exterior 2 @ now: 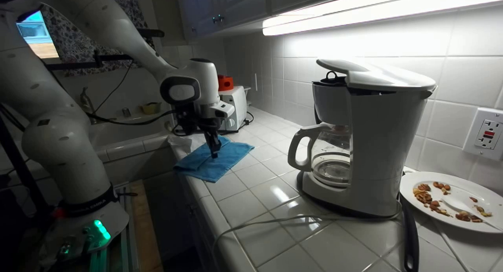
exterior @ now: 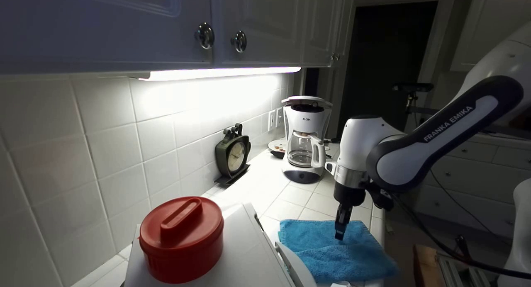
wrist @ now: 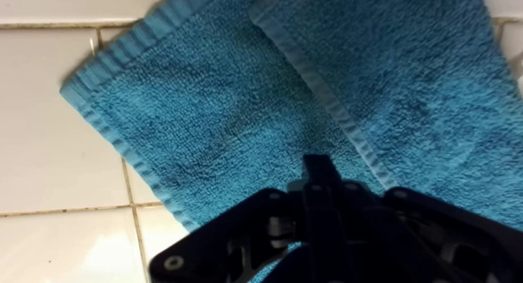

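In an exterior view, a red lidded tub (exterior: pixel 182 243) stands farthest left, on top of a white appliance (exterior: pixel 242 245) at the near end of the tiled counter (exterior: pixel 290 200). Past it, a dark green case with a round, pale dial (exterior: pixel 237 156) stands by the tiled wall (exterior: pixel 161 142). Next comes a plate (exterior 2: pixel 459 185), partly hidden here behind the white coffee maker (exterior: pixel 305 121); an exterior view shows brown bits of food (exterior 2: pixel 424 196) on it. The coffee maker's lid is tilted up, and a glass carafe (exterior: pixel 298 149) sits on its base. To the right and nearer, between the appliance and the coffee maker, the blue cloth (exterior: pixel 327 258) lies spread on the counter, reaching its front edge. The gripper (exterior: pixel 339 238) points down over the middle of the cloth, closed; in the wrist view its fingers (wrist: pixel 320 168) meet just beside a pale hem (wrist: pixel 327 95) that runs slantwise across the cloth, where one layer lies over another. Whether the tips touch the cloth or hang just above it is unclear. Farther right, the white arm (exterior: pixel 398 164) rises away from the counter, with drawers (exterior: pixel 460 177) behind it.
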Available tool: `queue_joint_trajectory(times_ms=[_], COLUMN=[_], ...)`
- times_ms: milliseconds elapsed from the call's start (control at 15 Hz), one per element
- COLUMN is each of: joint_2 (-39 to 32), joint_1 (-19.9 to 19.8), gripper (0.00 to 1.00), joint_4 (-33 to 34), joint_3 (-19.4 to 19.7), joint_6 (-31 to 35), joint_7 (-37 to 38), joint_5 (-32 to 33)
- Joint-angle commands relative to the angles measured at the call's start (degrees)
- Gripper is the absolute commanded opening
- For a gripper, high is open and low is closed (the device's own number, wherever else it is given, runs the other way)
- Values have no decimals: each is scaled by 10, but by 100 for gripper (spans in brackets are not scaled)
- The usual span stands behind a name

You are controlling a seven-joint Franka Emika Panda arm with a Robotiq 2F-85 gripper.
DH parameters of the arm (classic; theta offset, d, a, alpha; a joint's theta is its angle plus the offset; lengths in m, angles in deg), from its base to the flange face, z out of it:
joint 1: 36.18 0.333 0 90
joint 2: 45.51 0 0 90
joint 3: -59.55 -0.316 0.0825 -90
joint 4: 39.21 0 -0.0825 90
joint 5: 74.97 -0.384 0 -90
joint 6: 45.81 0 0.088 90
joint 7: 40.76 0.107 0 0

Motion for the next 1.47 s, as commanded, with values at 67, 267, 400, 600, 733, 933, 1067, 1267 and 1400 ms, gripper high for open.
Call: queue_joint_trajectory(times_ms=[67, 267, 400, 600, 733, 933, 1067, 1267, 1400], joint_2=[-26, -32, -32, -30, -30, -22, -21, -21, -21], joint_1=[-12, -27, -40, -64, -80, -107, -125, -144, -154], gripper=[4, 3, 3, 3, 3, 3, 3, 3, 3], joint_4=[2, 2, 3, 4, 6, 2, 3, 4, 7], joint_3=[-6, -2, 0, 3, 7, 24, 34, 47, 51], joint_6=[20, 23, 25, 25, 23, 23, 22, 25, 26], joint_7=[36, 53, 66, 90, 104, 113, 121, 129, 138], joint_5=[14, 26, 39, 70, 90, 98, 109, 115, 122])
